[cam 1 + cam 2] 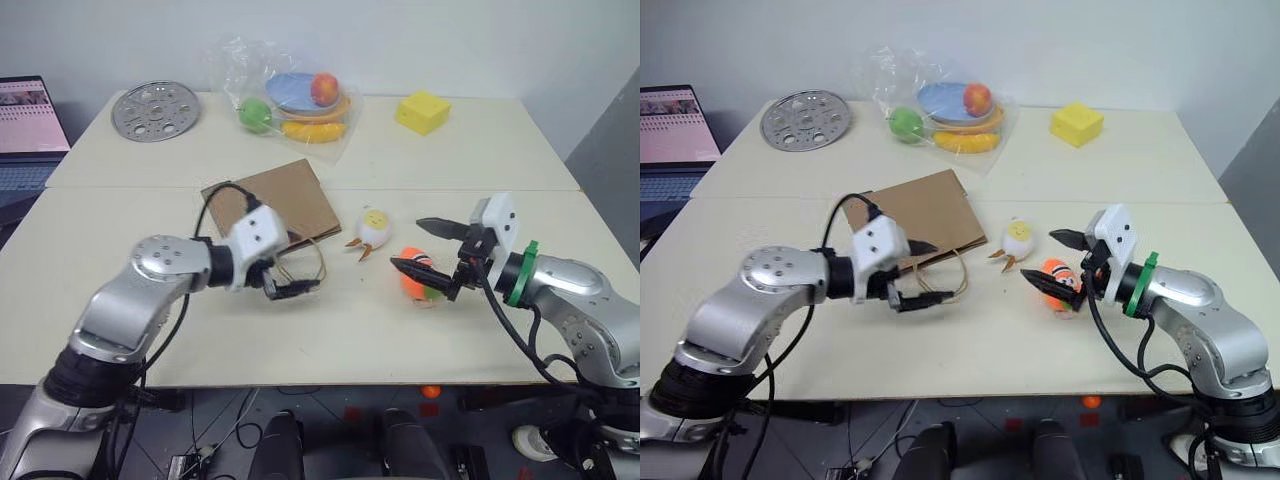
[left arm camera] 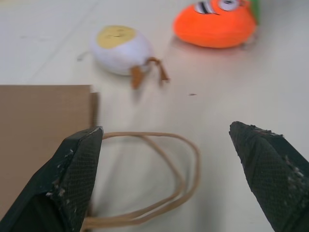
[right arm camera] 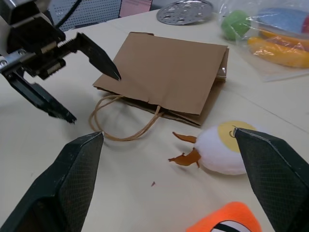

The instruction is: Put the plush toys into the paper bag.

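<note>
paper bag (image 1: 925,215): brown kraft, lying flat on the table (image 1: 1140,170), loop handles toward the robot
chick toy (image 1: 1018,238): white-yellow, orange feet — just right of the bag
carrot toy (image 1: 1060,282): orange, green tuft — right of the chick
left gripper (image 1: 923,273): wide open, empty, over the handles
right gripper (image 1: 1055,260): wide open, empty — beside the carrot

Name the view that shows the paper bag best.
The right wrist view: the whole bag lies flat, handles looped at its mouth. Both eye views have the left gripper over its near edge; the left wrist view catches a corner and handles.
</note>
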